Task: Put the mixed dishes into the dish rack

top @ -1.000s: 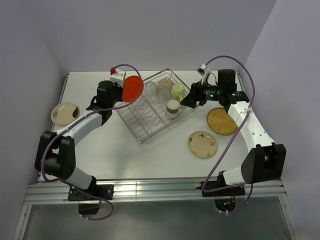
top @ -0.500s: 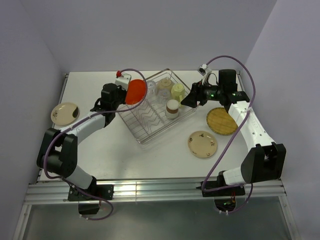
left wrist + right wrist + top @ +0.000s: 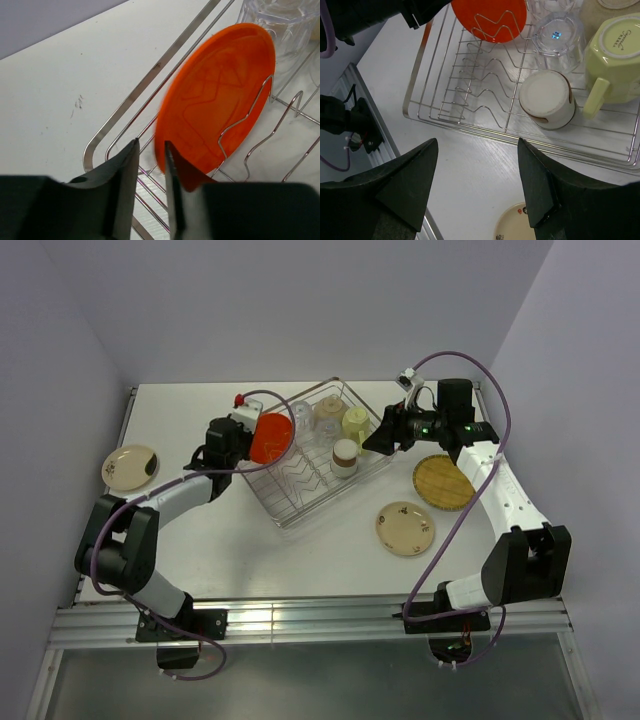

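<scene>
A: Top view: orange plate point(image 3: 268, 437) upright at the left end of the dish rack point(image 3: 330, 502), left gripper point(image 3: 245, 438) right beside it; right gripper point(image 3: 374, 443) hovering off the rack's right edge.

B: Left wrist: fingers point(image 3: 120, 185) parted narrowly, plate rim at the gap, plate seated in a zigzag divider; contact impossible to tell.

A: Right wrist: fingers point(image 3: 405, 185) spread wide, empty, above the counter point(image 3: 485, 170) beside the rack; brown-and-white cup point(image 3: 547, 100) inside.

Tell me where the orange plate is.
Top view: the orange plate stands on edge in the dividers at the left end of the dish rack, beside a clear glass.
</scene>
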Action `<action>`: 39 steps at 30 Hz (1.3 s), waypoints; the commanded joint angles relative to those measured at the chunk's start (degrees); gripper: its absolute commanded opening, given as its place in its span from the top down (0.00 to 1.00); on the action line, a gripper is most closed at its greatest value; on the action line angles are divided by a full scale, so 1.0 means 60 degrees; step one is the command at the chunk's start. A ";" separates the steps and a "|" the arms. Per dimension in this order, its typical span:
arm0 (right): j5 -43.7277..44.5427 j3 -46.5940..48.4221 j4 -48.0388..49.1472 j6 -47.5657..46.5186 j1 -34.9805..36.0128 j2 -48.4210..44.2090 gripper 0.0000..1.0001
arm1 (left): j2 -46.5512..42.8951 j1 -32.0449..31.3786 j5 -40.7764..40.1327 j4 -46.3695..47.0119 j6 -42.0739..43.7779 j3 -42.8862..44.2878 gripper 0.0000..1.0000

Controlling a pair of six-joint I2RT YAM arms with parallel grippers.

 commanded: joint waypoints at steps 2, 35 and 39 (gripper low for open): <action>-0.0200 -0.0064 0.0466 0.0088 -0.0081 0.0018 0.28 | -0.0432 0.0012 -0.0209 0.0549 -0.0198 -0.0194 0.58; -0.0273 -0.0020 -0.0867 -0.2388 0.0007 -0.0246 0.28 | -0.2324 0.9605 0.4757 -0.1620 -1.1550 -0.3242 0.15; -0.0288 0.0155 -0.1130 -0.2548 -0.0008 -0.0071 0.28 | -0.1166 0.9797 0.4479 -0.1181 -1.1800 -0.2950 0.16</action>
